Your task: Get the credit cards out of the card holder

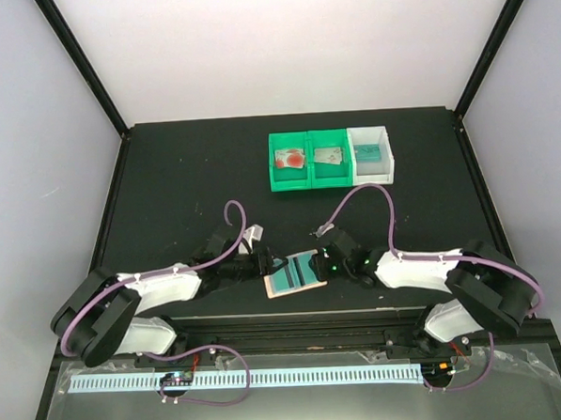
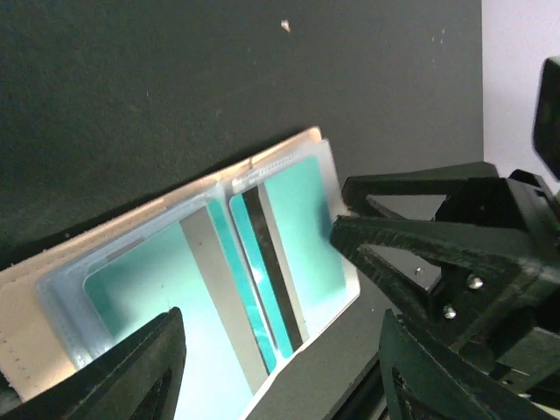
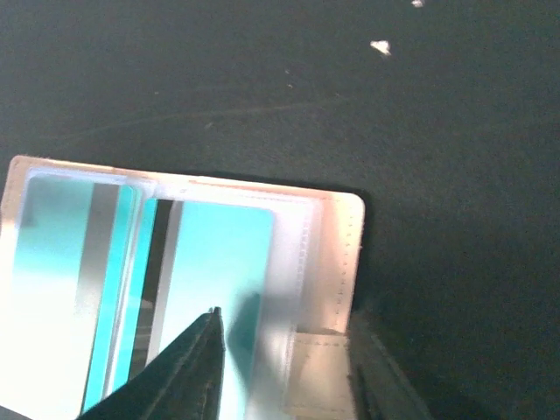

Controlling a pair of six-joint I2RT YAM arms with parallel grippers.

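Observation:
The peach card holder (image 1: 308, 287) lies open on the black table between my two grippers. Its clear pockets hold teal credit cards (image 2: 302, 229) with dark and grey stripes; a second teal card (image 2: 149, 293) sits in the other panel. My left gripper (image 2: 280, 350) is open, its fingers (image 2: 131, 376) spread wide above the holder's near edge. My right gripper (image 3: 289, 324) is open too. One fingertip (image 3: 206, 337) hovers over the teal card (image 3: 219, 254), and the other stands outside the holder's tab edge (image 3: 337, 262). Nothing is clamped in either.
Two green bins (image 1: 312, 180) and a white bin (image 1: 373, 175) stand at the back. A red-blotched card (image 1: 289, 159), a grey card (image 1: 328, 155) and a teal card (image 1: 369, 150) lie in them. The right gripper's black fingers (image 2: 411, 241) reach in beside the holder.

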